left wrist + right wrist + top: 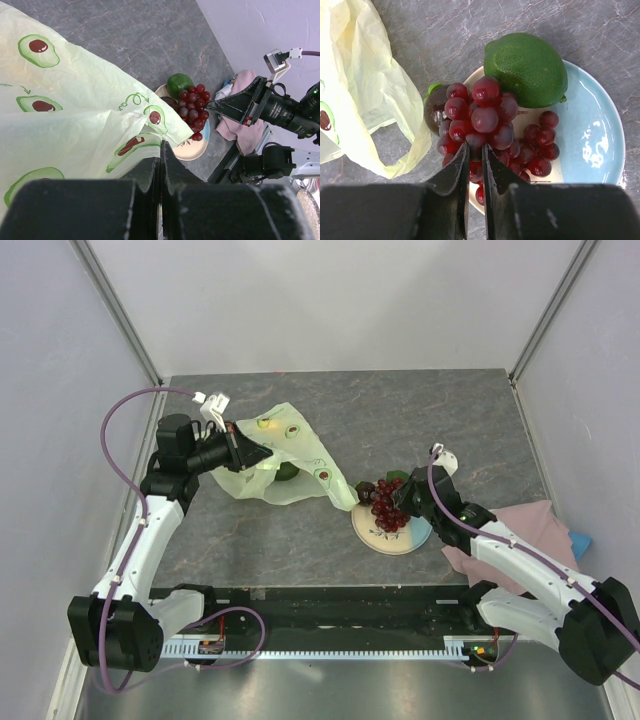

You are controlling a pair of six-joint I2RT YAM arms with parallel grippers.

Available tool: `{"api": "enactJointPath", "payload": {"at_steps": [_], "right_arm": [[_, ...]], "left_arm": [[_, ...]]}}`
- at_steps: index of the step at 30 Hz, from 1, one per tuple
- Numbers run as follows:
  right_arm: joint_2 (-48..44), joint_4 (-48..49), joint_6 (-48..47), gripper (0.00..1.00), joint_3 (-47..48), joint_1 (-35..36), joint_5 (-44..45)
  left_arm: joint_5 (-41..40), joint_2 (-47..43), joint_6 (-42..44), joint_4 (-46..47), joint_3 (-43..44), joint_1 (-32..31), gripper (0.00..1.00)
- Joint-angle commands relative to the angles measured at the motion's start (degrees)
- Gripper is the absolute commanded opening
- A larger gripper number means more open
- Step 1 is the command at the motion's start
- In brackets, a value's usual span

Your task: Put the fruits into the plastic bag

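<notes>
- Jaws of the left gripper (250,452) are pressed fully together, pinching an edge of the pale green translucent plastic bag (300,462) printed with avocado halves. They hold that side up off the grey marbled table (430,420).
- From the left wrist, the bag (75,115) spreads wide, and one corner reaches the plate.
- Right gripper (475,150) has its jaws drawn in to a narrow slit, nipping the near end of the dark red grape bunch (485,117).
- The bunch lies on the round cream-and-light-blue plate (595,145), right of centre on the table.
- A round dark green fruit (527,67) sits on the plate's far side, touching the grapes.
- A small dark purple-brown round fruit (434,107) rests at the plate's left rim, against the bunch, just beside a bag handle loop (395,155).
- A pink cloth (530,525) lies right of the plate, under the right arm.
</notes>
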Motion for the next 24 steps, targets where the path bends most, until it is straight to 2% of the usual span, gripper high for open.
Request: {"api": "enactJointPath", "payload": {"at_steps": [1,10,24], "right_arm": [[-1.83,0.73,0.50,0.13,-0.11,-0.18,-0.52],[-6.39,-2.17,0.68,0.00,1.03,-0.10,-1.23],[-13.34,-4.37,-0.11,0.00,2.26,-0.10,-4.83]], "left_arm": [[0.33,-0.73,-0.28,0.83,1.28,0.27,0.02],[0.42,-0.82,-0.28,0.92,1.28,0.27,0.01],[0.33,-1.00,-0.37,0.83,1.28,0.27,0.01]]}}
